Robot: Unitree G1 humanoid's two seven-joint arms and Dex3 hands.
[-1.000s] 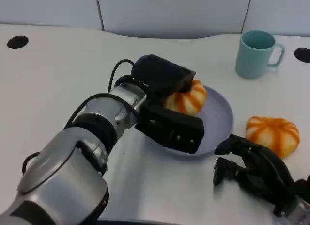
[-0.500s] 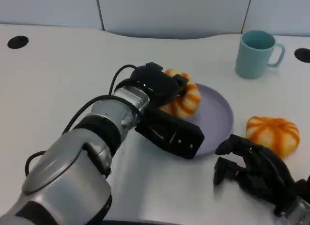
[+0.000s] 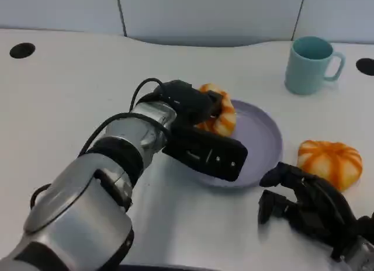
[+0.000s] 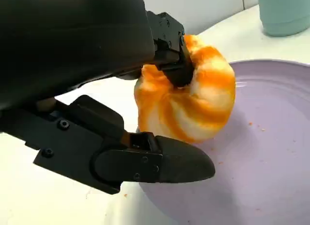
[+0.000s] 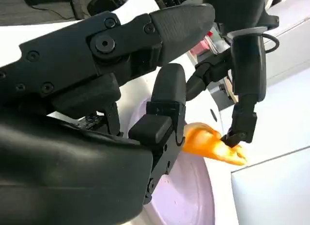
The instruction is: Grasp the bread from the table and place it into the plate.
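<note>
1. The white table [image 3: 64, 90] spreads across the whole head view, with a dark round hole near its upper left edge and another at the far right edge.
2. My left forearm [image 3: 111, 160] rises from the lower left of the frame to the centre, silver with black cables looped over the wrist.
3. The lilac plate [image 3: 263, 142] sits right of centre; the left wrist view shows orange crumbs on its surface.
4. My left hand [image 3: 196, 128] is open and closing around a bread roll at the plate's left edge, one finger over the roll and another in front of it, seen in the left wrist view.
5. My right hand [image 3: 310, 209] rests at the lower right of the frame, fingers curled inward and holding nothing.
6. A teal mug [image 3: 310, 63] stands upright at the upper right, handle to the right.
7. The bread roll [image 3: 222, 116] by my left hand, orange-and-white striped, is at the plate's left rim.
8. A second striped roll [image 3: 330, 160] lies on the table, just right of the plate.
</note>
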